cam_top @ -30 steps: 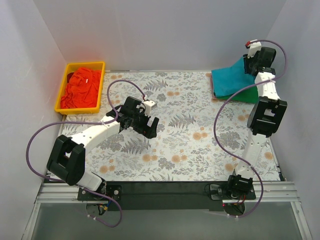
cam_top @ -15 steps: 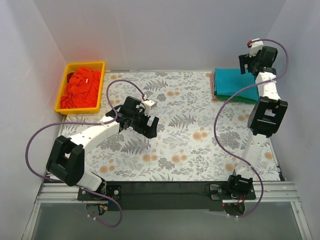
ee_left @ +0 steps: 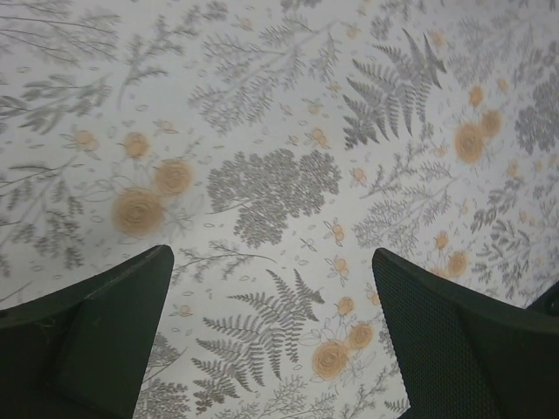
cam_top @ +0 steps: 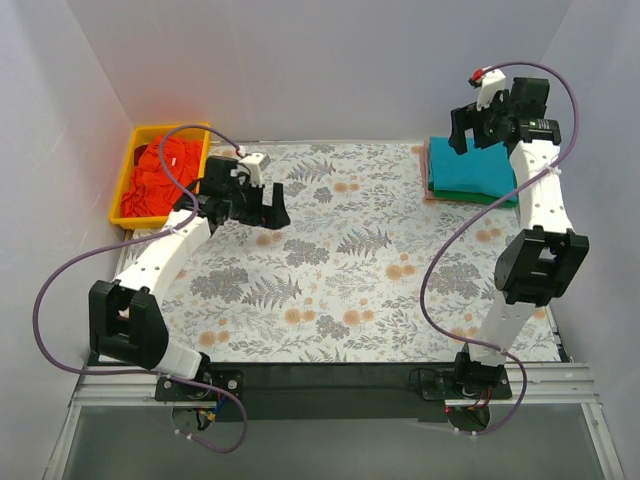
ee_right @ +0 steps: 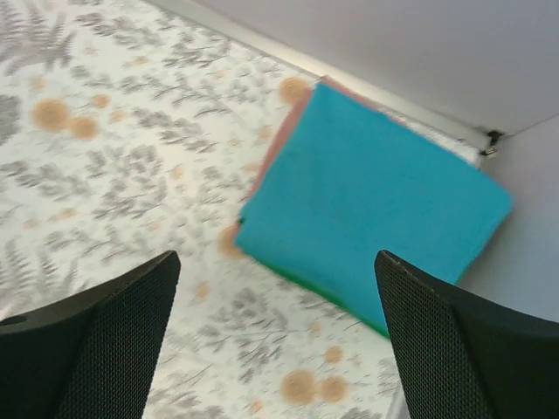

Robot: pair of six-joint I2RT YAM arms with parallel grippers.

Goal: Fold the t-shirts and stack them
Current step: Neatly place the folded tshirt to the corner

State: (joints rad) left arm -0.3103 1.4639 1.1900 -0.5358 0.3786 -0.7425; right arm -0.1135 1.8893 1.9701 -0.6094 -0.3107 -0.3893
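The orange-red t-shirt lies crumpled in the yellow bin at the far left corner of the worktop. A folded teal-blue t-shirt tops a neat stack at the far right corner, with a green t-shirt showing as a thin edge beneath it. The shirts look light, limp and easily creased. A pinch on a single point would likely let the rest sag and drag, and loose folds would slip apart if tugged sideways. The bunched orange-red cloth is probably best taken at a raised ridge of the heap near its top. Once it is spread out, it could be held at two points, such as the shoulders or the hem corners, so it hangs flat. The left gripper hovers over the floral sheet just beside the bin, its jaws spread wide with only the printed cloth between them, and it holds nothing. The right gripper hangs above the stack, likewise spread wide and empty, clear of the teal-blue cloth below it.
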